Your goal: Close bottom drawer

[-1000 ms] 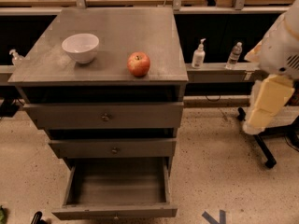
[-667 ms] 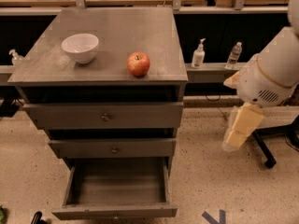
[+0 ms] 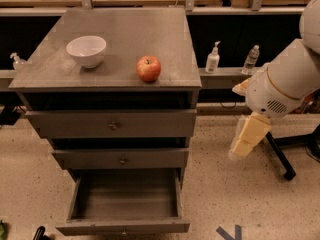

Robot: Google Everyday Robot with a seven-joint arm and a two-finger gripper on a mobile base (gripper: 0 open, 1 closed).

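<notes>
At the foot of the cabinet, the bottom drawer stands pulled far out, its grey box empty and its slim front panel lying nearest the camera, close to the lower edge of the view. That panel's long axis runs left to right, while the drawer's travel runs front to back, away from the camera and in under the middle drawer. Both drawers above it look closed or nearly so.

The gripper hangs off to the right of the cabinet, pointing down and to the left, above the floor and well apart from the drawer. It sits at about the height of the cabinet top. It is open; nothing shows in its grasp.

So the drawer lies left of and below the gripper, with the panel's outer face further toward the camera. By my reading, closing it calls for the gripper to drop and swing left to that face, then press straight back along the travel. On top, a bowl and an apple rest well out of the way.
</notes>
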